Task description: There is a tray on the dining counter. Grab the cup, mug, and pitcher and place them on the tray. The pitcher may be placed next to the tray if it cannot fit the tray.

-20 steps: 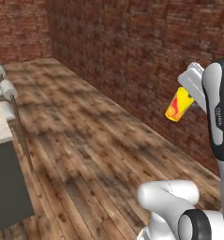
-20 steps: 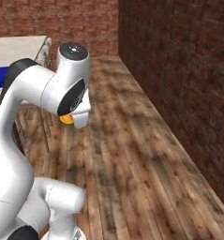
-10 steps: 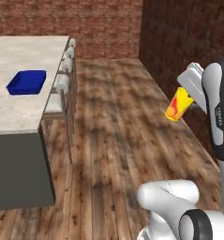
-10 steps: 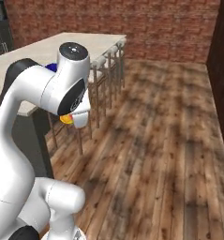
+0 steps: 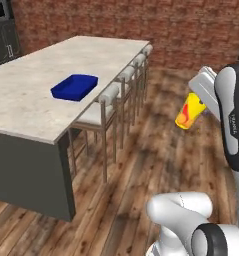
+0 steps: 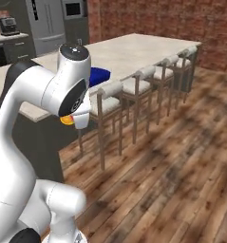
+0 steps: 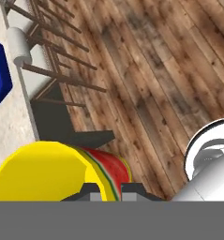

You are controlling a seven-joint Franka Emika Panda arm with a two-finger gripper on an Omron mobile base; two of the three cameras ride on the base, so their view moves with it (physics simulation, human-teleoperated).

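Brick walls and plank flooring surround the dining counter (image 5: 36,95), a pale stone island with a row of stools (image 5: 103,107) along its near edge. I have the cup (image 5: 189,111) in hand: yellow, with a red and orange pattern, tipped off vertical, and carried over open floor at about three o'clock from the island. The gripper (image 7: 112,193) is closed on its rim, one finger inside and one outside. The tray (image 5: 74,86) lies bare on the stone top, near the stool side, well apart from the cup. My judgement: first item lifted, none delivered; mug and pitcher remain to be fetched. At the far end, about eleven o'clock, I note a refrigerator (image 6: 48,21) and dark cabinets (image 6: 13,47).
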